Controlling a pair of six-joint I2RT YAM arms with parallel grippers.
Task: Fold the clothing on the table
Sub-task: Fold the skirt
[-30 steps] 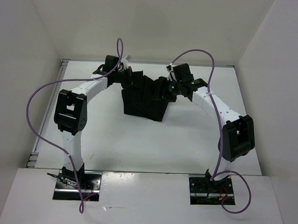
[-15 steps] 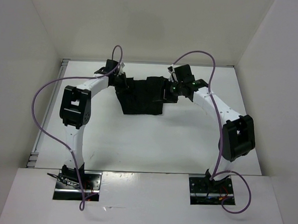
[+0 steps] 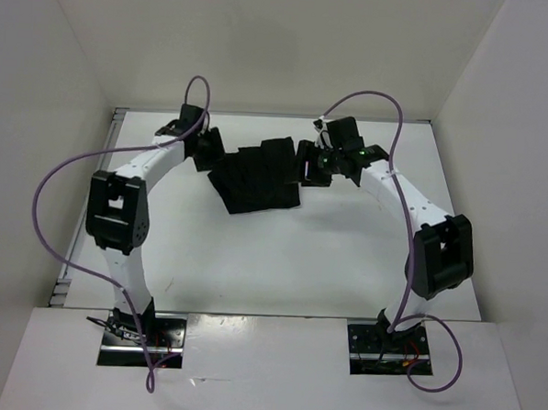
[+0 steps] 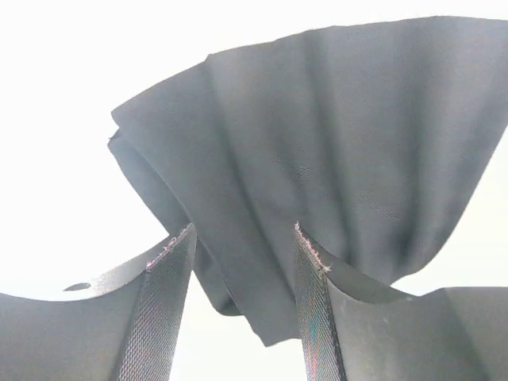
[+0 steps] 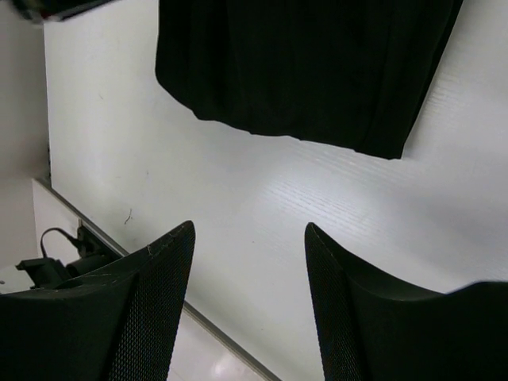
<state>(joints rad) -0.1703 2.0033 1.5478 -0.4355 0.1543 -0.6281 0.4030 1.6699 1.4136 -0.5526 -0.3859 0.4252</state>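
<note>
The left gripper (image 4: 242,238) and the right gripper (image 5: 250,230) are both seen with jaws parted and nothing clamped. Between them, toward the far middle of the table (image 3: 271,260), the clothing (image 3: 257,178) is laid in soft ridges. It is judged light and limp, best pinched at its outer corners. No label or writing can be read.

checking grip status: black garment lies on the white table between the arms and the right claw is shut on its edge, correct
No: the right claw is open, bare table between its fingers, as the right wrist view shows. The rest about the garment holds.
</note>
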